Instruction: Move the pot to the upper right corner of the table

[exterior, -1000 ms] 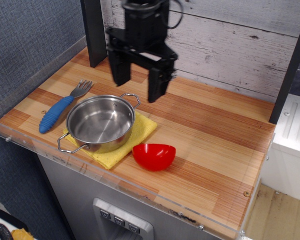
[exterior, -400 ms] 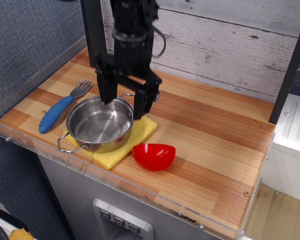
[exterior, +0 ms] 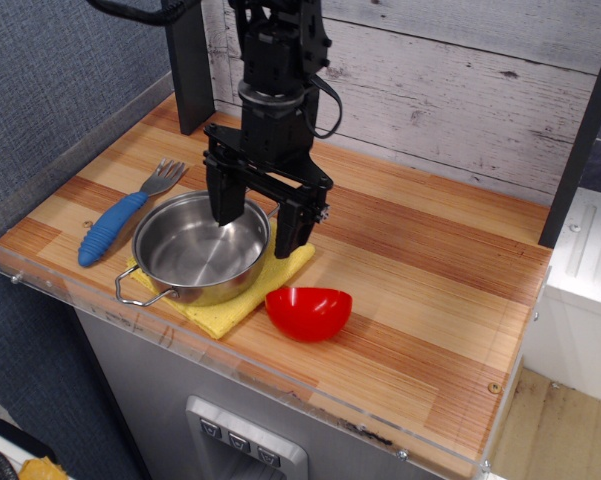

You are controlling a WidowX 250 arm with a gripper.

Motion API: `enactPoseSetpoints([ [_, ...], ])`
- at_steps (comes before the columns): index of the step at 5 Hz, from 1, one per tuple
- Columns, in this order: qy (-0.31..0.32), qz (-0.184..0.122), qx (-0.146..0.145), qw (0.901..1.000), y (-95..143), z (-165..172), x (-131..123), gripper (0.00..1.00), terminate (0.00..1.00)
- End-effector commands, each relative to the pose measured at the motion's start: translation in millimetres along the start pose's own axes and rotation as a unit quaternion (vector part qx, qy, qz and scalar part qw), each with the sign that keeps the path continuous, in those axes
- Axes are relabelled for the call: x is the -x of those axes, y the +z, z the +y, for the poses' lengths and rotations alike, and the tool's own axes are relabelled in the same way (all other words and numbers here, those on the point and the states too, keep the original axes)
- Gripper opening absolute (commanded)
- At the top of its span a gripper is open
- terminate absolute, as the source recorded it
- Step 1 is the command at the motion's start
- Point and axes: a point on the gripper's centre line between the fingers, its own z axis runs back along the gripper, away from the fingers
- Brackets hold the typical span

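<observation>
The shiny steel pot (exterior: 195,250) with wire loop handles rests on a yellow cloth (exterior: 242,288) at the front left of the wood-plank table (exterior: 420,270). My black gripper (exterior: 257,220) is open and lowered over the pot's far right rim. One finger (exterior: 223,203) is inside the pot and the other finger (exterior: 292,228) is outside it, so the jaws straddle the rim near the far handle, which is hidden behind them.
A small red bowl (exterior: 308,312) sits just right of the cloth near the front. A blue-handled fork (exterior: 125,213) lies left of the pot. A black post (exterior: 190,60) stands at the back left, a plank wall behind, a clear acrylic edge (exterior: 130,325) in front.
My gripper has come down from above the table behind the pot and moved slightly left and forward, ending with its open fingers astride the pot's far rim. The pot has not moved.
</observation>
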Motion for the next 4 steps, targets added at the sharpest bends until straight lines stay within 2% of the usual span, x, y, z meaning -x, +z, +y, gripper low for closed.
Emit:
enactPoseSetpoints([
  [1, 0.0, 0.01, -0.007, 0.9999, -5.8, -0.1, 4.9, 1.0, 0.0],
  [2, 0.002, 0.016, -0.004, 0.9999, -10.9, 3.4, 3.4, 1.0, 0.0],
  [3, 0.005, 0.016, 0.003, 0.9999, -13.3, 6.8, 3.2, 0.0, 0.0],
  [4, -0.004, -0.003, 0.008, 1.0, -5.7, 7.2, 3.3, 0.0, 0.0],
])
